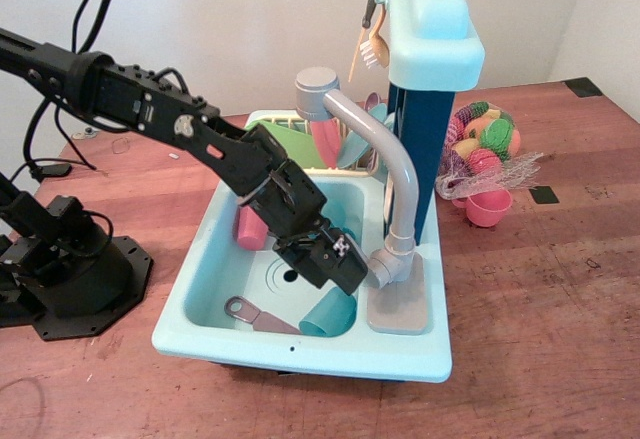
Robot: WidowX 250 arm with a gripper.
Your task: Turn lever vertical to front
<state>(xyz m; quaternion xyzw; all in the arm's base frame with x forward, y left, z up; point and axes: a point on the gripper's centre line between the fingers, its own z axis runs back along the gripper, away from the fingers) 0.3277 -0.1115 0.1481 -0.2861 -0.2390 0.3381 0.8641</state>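
Lever [383,269] first, since that's the whole job: it's sitting at the bottom of the faucet [385,149], right of centre in the frame, on the grey base plate [400,304] at the sink's right edge. It's showing as a stubby grey knob, and honestly I can't read which way it's pointing from this angle, so I can't say whether the turn is done or half done. My guess is the turn isn't finished and the arm is lining up for a push or grab, but that's a guess.

Going left to right: the black arm base [70,269] is sitting at lower left on the wooden table [540,339], and the arm is reaching diagonally down toward the middle of the frame. Inside the light blue sink [215,289] a pink cup [250,227] is lying partly behind the arm, a spatula [255,316] is resting near the front wall, and a teal cup [330,314] is lying just below the pincer.

The gripper [352,267] is hanging just left of the lever, very close to it; I can't tell if it's touching. Its fingers are blending into the dark body, so how far open it is can't be made out either. It doesn't look like it's carrying anything.

Far right, a net bag of toy food [485,144] is lying on the table.
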